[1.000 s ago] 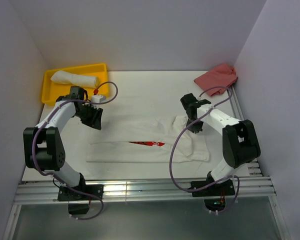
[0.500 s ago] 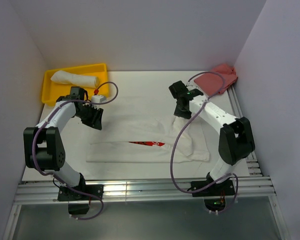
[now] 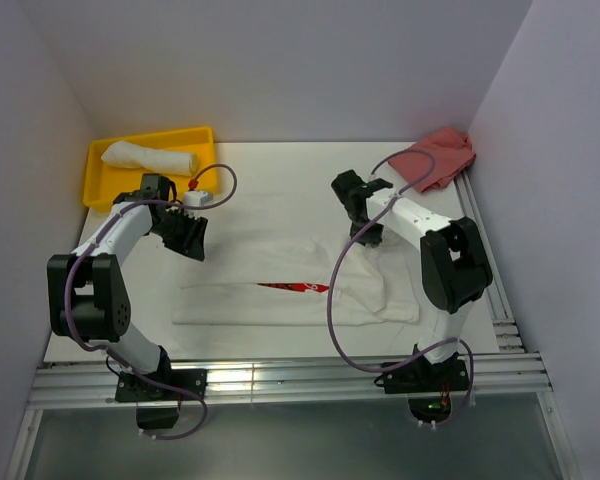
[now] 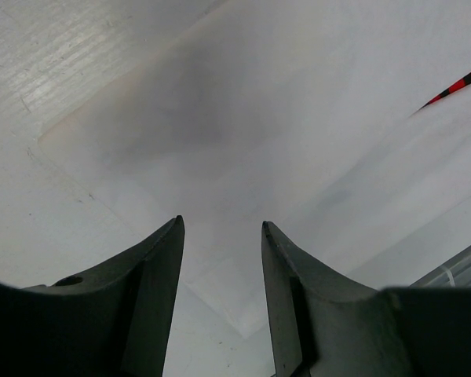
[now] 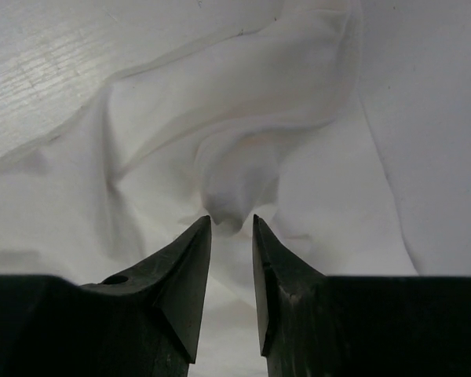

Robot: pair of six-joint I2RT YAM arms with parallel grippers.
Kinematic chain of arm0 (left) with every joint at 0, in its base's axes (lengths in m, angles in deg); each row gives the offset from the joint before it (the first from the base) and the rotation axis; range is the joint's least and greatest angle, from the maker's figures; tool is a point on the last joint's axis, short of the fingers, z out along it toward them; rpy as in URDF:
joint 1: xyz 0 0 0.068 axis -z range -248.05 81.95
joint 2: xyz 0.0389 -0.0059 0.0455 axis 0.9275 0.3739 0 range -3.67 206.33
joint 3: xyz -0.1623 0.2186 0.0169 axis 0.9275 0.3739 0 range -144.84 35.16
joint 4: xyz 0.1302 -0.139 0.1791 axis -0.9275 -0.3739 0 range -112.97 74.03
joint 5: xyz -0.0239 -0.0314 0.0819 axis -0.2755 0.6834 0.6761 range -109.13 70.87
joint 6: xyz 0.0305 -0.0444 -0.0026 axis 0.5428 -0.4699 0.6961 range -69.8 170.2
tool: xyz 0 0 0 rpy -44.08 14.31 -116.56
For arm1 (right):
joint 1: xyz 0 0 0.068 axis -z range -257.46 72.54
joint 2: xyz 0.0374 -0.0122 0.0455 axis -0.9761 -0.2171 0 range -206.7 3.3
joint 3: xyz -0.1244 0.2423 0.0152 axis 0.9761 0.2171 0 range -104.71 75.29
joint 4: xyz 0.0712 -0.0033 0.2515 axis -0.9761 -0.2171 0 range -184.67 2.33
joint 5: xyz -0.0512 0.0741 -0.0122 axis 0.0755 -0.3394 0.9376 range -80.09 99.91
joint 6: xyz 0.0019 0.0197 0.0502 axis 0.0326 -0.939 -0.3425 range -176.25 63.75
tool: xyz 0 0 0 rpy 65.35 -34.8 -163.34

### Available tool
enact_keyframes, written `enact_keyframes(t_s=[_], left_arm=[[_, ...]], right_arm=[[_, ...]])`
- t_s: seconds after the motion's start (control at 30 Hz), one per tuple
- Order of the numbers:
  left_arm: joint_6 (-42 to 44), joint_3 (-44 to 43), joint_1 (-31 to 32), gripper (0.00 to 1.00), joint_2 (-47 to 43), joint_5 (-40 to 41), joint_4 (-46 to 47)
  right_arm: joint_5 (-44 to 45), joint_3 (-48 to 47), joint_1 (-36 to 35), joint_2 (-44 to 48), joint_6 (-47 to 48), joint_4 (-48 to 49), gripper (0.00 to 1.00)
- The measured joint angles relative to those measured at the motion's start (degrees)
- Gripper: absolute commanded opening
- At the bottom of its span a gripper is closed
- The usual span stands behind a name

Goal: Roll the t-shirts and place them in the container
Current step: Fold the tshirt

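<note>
I'm looking over a white table (image 3: 280,180) boxed in by pale walls (image 3: 280,60), left gripper (image 4: 220,224) hanging wide above the spread t-shirt (image 3: 300,300), its red print (image 3: 293,287) too small for reading, right gripper (image 5: 231,220) narrowly open, closing toward a fold at its tips.

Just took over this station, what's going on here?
A t-shirt lies spread out, not yet rolled. The right gripper is closing toward a tented fold at its right end. The left gripper hangs open over its left edge, holding nothing. One rolled shirt already sits in the yellow tray.
</note>
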Motion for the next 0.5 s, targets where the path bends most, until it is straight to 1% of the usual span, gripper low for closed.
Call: enact_keyframes(t_s=[0.17,0.2,0.23,0.33,0.4,0.5], left_arm=[[-0.02,0.28,0.09,0.50,0.00,-0.02,0.02],[0.00,0.42,0.11,0.50,0.00,-0.02,0.02],[-0.02,0.57,0.13,0.50,0.00,-0.04,0.04],[-0.02,0.87,0.15,0.50,0.00,-0.13,0.04],[-0.02,0.90,0.20,0.49,0.00,-0.17,0.04],[-0.02,0.90,0.28,0.48,0.00,-0.20,0.07]], right_arm=[[0.11,2.78,0.57,0.02,-0.17,0.24,0.26],[0.11,3.26,0.83,0.02,-0.11,0.37,0.22],[0.13,3.69,1.18,0.09,-0.11,0.55,0.15],[0.17,5.27,2.25,0.79,-0.09,1.22,0.04],[0.15,6.43,2.80,1.73,-0.15,1.73,0.01],[0.13,8.59,3.61,4.22,-0.15,2.82,0.00]])
